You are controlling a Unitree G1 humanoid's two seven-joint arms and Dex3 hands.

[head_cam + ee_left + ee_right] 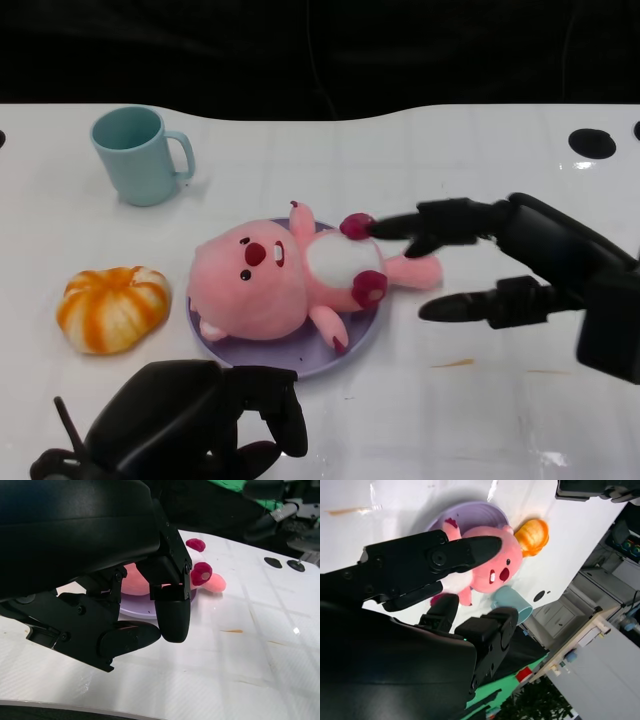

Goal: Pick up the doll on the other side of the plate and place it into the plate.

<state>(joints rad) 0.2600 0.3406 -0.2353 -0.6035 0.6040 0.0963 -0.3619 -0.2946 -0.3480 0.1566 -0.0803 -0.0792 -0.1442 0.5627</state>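
The pink plush doll point(270, 275) lies on its back on the lilac plate point(340, 355), head toward my left, its tail hanging over the rim. My right hand point(500, 265) hovers just right of the doll with fingers spread and nothing in it; its upper fingertip is at the doll's dark-pink paw, and I cannot tell whether they touch. My left hand point(190, 420) sits near the table's front edge, just short of the plate, fingers curled in and holding nothing. The right wrist view shows the doll point(492, 565) on the plate point(475, 517) beyond my fingers point(465, 550). The left wrist view catches the doll's tail point(212, 582).
A teal mug point(135, 155) stands at the back left. An orange and white plush pumpkin point(110, 308) lies left of the plate. A small brown smear point(455, 363) marks the white table to the plate's right. A black round mark point(592, 142) sits at the far right.
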